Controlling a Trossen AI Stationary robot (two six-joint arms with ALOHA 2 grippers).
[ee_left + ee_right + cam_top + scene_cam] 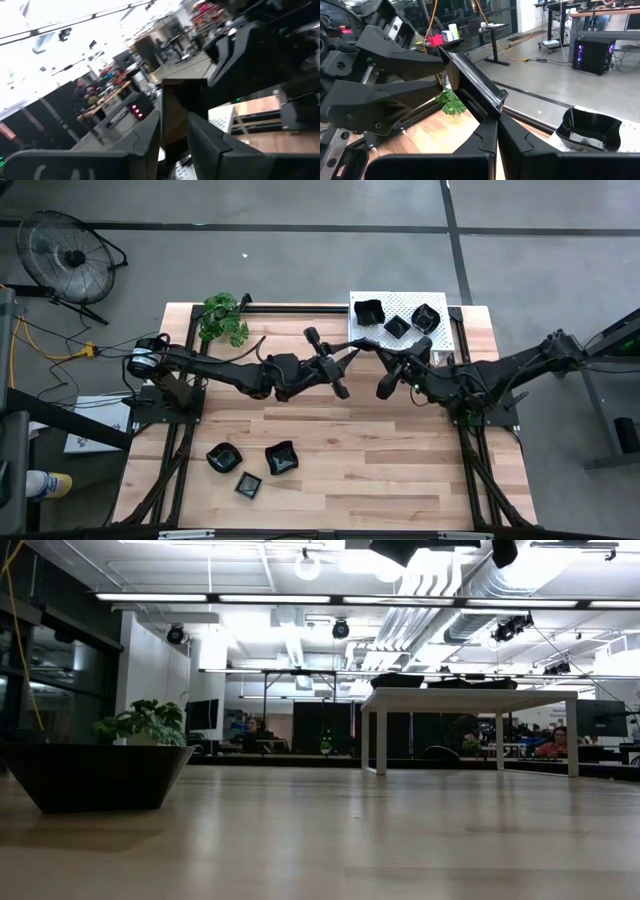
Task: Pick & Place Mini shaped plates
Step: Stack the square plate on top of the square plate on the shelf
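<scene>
1. Plate point(472, 80), held edge-on above the counter point(350, 440) middle, long axis running between the arms.
2. Right end effector point(496, 120): clamped on the plate's rim.
3. Left end effector point(172, 132): fingers apart, straddling the plate.

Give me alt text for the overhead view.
Above a wooden table, the left gripper and right gripper meet mid-air at one black mini plate. Three plates sit on a white rack at the back, three other plates near the front edge.
</scene>
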